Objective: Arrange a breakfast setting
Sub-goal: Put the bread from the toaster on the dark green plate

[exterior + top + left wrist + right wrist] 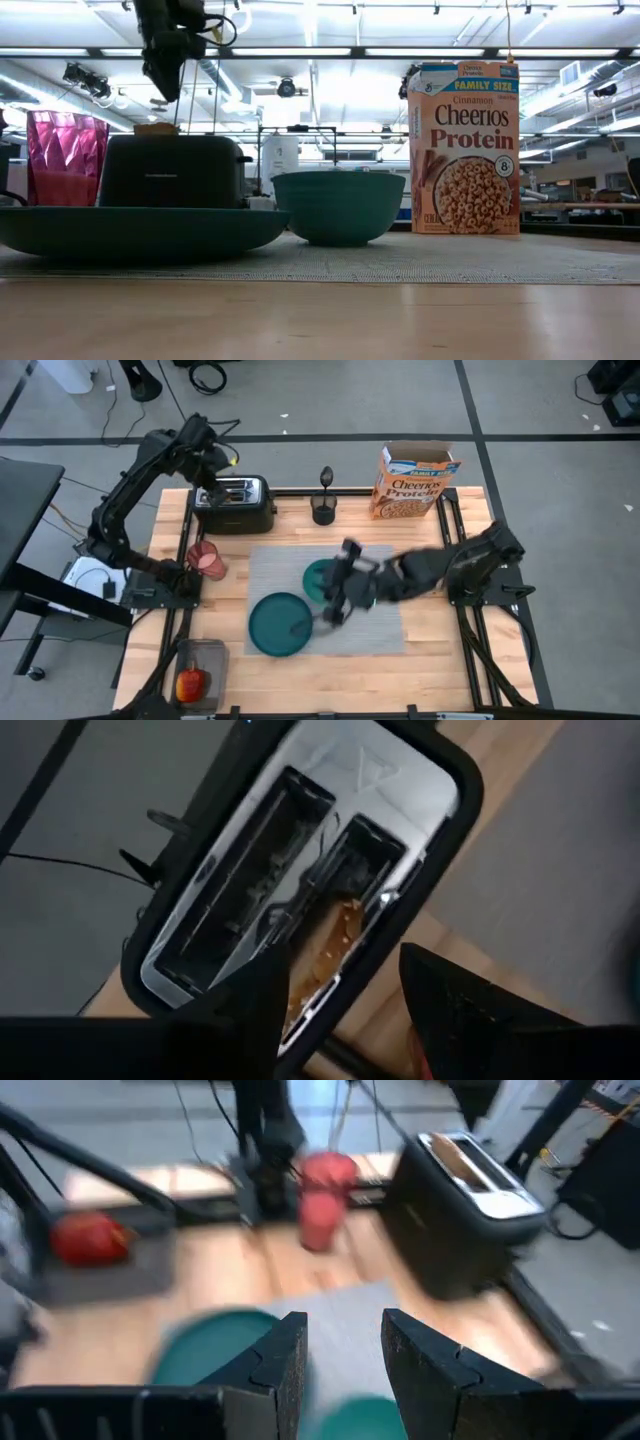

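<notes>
Plate sits nearest the low camera, on the placemat in front of the toaster. Above the toaster, the left gripper hangs with jaws parted and empty over the toast slice in its slot; lifting it calls for a straight descent and pinch. Right of the toaster, the right gripper hovers over the placemat; its partly open jaws do not hold the spoon.

In the right wrist view we see the plate and bowl only as blurred teal shapes, cut by the edge. The toast sits mostly sunk in the toaster. From above, the spoon stands in the black cup behind the placemat.
</notes>
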